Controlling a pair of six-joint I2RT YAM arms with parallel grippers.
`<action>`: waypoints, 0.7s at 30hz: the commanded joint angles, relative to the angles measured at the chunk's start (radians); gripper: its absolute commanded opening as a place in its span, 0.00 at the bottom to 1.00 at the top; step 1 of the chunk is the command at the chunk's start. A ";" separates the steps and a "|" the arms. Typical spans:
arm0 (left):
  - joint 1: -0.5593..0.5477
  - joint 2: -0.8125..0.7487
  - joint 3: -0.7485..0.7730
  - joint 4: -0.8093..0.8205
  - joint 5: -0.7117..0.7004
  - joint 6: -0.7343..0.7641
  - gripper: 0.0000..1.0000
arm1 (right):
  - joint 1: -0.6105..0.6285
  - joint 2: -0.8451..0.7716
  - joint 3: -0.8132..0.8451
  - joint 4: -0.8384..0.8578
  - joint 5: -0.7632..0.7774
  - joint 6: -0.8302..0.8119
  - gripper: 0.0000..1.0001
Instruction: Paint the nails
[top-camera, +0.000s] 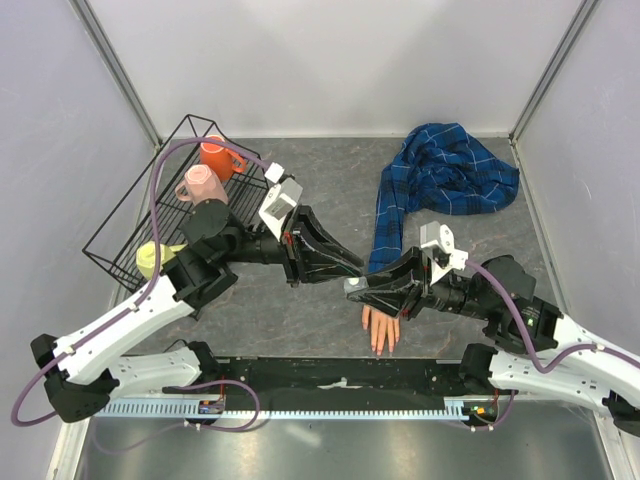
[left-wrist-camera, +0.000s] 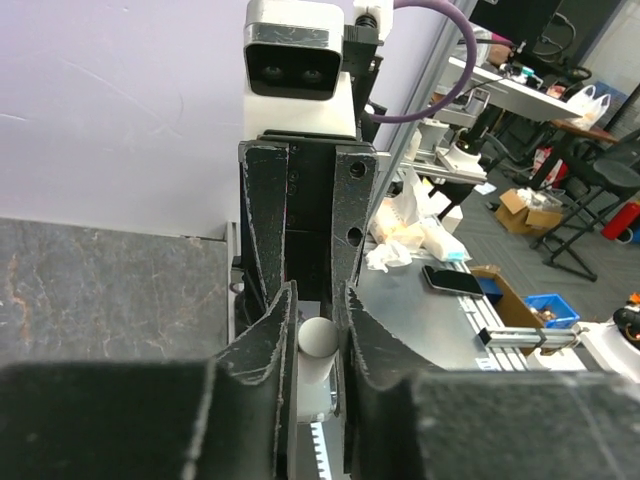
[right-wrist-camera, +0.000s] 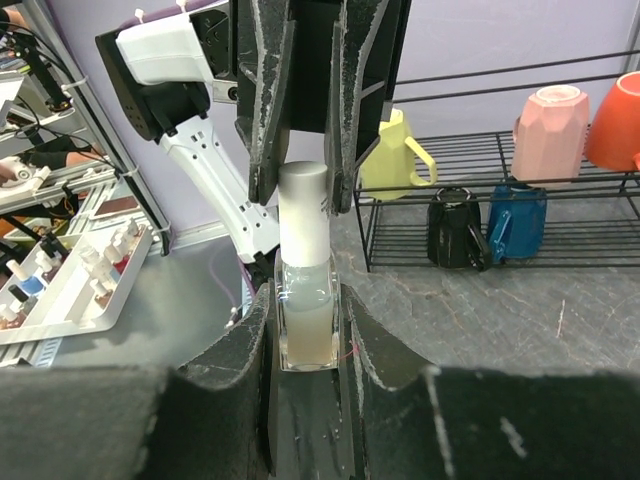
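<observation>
So the right gripper (right-wrist-camera: 305, 328) is clamped on the glass body of the bottle (right-wrist-camera: 304, 335). The left gripper (right-wrist-camera: 300, 185) is pinched shut on its white cap (right-wrist-camera: 303, 215). Both sit over the wrist end of the mannequin hand (top-camera: 383, 328). The nails (top-camera: 383, 349) are at the hand's near tips, too small to tell if any are painted. Looks like uncapping time: keep the bottle upright, twist the cap squarely, and lift slowly so nothing drips on the sleeve (top-camera: 395, 215).

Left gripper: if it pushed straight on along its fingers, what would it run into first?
The right gripper, head-on. The left gripper is shut on the white cap of the clear bottle clamped by the right one, so their fingertips would likely meet almost at once.
</observation>
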 joint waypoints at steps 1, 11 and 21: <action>-0.004 0.006 0.072 -0.056 0.010 0.037 0.06 | -0.005 0.014 0.068 0.060 0.087 -0.035 0.00; -0.011 0.098 0.276 -0.415 -0.547 0.031 0.02 | 0.000 0.226 0.209 -0.049 0.583 -0.193 0.00; -0.010 0.259 0.436 -0.516 -0.927 -0.046 0.02 | 0.020 0.413 0.209 0.152 0.816 -0.406 0.00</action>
